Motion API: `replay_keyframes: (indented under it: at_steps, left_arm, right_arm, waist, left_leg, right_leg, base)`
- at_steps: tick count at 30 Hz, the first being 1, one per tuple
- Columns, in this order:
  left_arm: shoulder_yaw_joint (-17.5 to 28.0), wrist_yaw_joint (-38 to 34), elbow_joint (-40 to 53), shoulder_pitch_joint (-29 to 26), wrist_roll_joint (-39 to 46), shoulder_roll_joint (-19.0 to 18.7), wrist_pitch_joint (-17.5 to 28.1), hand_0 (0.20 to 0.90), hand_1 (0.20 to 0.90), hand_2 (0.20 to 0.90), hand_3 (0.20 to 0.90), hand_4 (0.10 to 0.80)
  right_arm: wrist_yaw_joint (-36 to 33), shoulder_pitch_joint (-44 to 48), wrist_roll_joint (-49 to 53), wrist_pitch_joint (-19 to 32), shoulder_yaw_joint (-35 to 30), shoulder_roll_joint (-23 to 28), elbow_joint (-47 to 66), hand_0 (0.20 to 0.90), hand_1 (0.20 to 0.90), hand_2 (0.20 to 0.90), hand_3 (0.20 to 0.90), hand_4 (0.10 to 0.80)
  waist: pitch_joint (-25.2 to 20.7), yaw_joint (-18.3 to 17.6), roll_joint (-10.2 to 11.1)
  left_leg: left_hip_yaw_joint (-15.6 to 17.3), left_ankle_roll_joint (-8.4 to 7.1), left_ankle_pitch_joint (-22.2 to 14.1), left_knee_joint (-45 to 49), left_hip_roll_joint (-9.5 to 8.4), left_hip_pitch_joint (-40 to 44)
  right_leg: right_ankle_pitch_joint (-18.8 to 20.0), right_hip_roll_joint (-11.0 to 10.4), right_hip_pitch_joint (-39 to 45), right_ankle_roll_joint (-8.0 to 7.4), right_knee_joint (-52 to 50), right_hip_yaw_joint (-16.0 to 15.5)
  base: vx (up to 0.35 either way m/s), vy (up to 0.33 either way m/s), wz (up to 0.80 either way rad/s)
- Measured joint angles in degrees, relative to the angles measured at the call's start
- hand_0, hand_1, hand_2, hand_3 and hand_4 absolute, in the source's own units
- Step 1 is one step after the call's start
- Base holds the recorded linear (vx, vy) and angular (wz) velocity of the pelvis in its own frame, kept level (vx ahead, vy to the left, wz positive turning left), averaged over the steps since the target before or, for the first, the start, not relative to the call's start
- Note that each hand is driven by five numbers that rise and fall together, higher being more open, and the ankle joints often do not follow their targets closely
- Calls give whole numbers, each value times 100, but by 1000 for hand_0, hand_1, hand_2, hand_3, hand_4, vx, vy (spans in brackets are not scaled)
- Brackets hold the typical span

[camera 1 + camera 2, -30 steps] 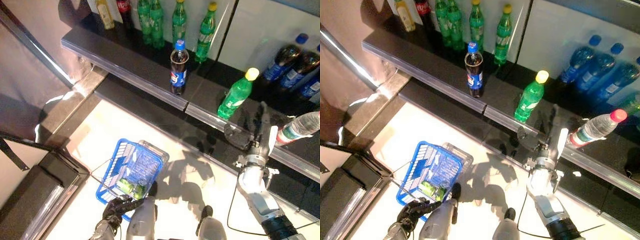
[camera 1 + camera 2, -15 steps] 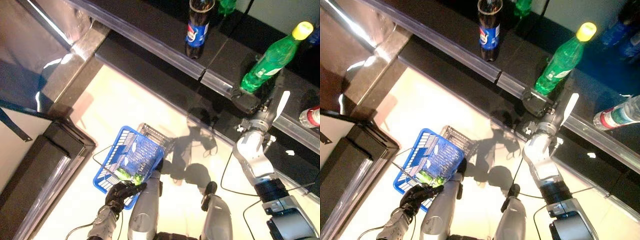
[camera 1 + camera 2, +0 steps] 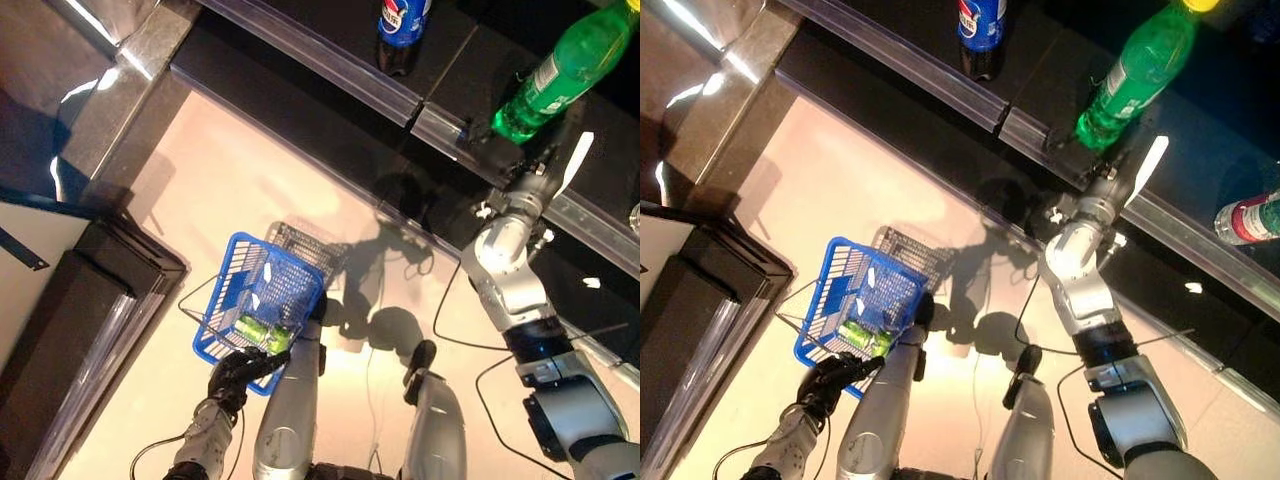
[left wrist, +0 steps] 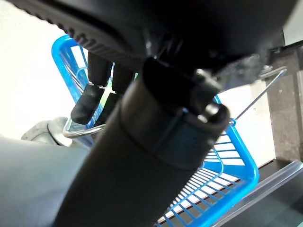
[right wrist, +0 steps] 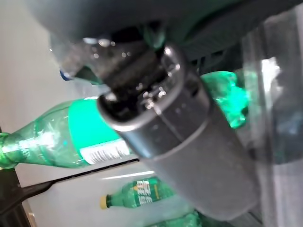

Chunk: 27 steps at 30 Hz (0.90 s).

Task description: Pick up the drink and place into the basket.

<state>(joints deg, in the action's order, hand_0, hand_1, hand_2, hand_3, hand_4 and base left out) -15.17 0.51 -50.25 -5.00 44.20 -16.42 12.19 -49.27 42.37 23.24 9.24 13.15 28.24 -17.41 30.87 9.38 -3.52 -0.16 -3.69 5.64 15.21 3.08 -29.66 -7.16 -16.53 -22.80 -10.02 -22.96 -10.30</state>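
The right hand [image 3: 530, 175] is reaching the green bottle [image 3: 560, 75], grip hidden; the left hand [image 3: 240, 370] is gripping the blue basket [image 3: 262, 300] handle.

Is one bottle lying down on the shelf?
No, the clear bottle with a red label stands upright at the shelf's right end, and the green bottle and cola bottle stand upright too.

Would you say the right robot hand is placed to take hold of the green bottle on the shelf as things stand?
Probably yes: the right robot hand is already at the base of the green bottle, with nothing between them; whether its fingers are round it is unclear.
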Motion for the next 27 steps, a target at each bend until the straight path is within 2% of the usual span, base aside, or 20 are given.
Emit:
replay_keyframes:
  at_steps: [11, 18, 19, 20, 21, 27]
  left_arm:
    - [-50, 35, 35, 1, 166, -22, -20, 300, 300, 300, 200, 100]
    - [-62, 62, 43, 2, 172, -22, -61, 300, 300, 300, 200, 100]
    - [-61, 77, 43, 2, 172, -22, -64, 300, 300, 300, 200, 100]
    - [-58, 93, 43, 2, 174, -24, -71, 300, 300, 300, 200, 100]
    - [-57, 108, 46, 2, 174, -32, -84, 300, 300, 300, 200, 100]
    - [-37, 127, 50, 5, 183, -42, -184, 300, 300, 300, 200, 100]
  right_arm:
    - [-294, 657, 225, -3, -118, 82, -673, 900, 900, 900, 900, 800]
    - [-290, 742, 227, -4, -195, 124, -687, 900, 900, 900, 900, 800]
    - [-283, 784, 235, -3, -195, 125, -701, 648, 648, 648, 606, 506]
    - [-255, 826, 272, -3, -195, 127, -730, 521, 521, 521, 458, 358]
    - [-198, 893, 351, -3, -195, 128, -799, 300, 300, 300, 200, 100]
    - [236, 1146, 639, -8, -181, 169, -1150, 300, 300, 300, 200, 100]
  waist:
    - [1, 74, -4]
    - [2, 148, -8]
    - [2, 149, -9]
    - [2, 149, -9]
    - [2, 149, -10]
    - [2, 167, -22]
  left_leg:
    - [50, 12, -15, 88, 0, -13]
    - [48, 13, -14, 112, -29, -12]
    - [45, 13, -14, 114, -34, -12]
    - [44, 13, -14, 125, -36, -12]
    - [44, 14, -14, 139, -37, -12]
    - [17, 22, -54, 183, -57, -12]
  right_leg:
    - [4, -8, -80, 3, -96, 118]
    - [1, -45, -122, 2, -197, 139]
    - [1, -47, -127, 2, -203, 144]
    - [1, -50, -127, 2, -213, 146]
    - [1, -51, -127, 2, -224, 148]
    - [-10, -72, -135, 1, -302, 151]
  base:
    - [5, 3, -3]
    - [0, 0, 0]
    - [0, 0, 0]
    - [0, 0, 0]
    - [0, 0, 0]
    - [0, 0, 0]
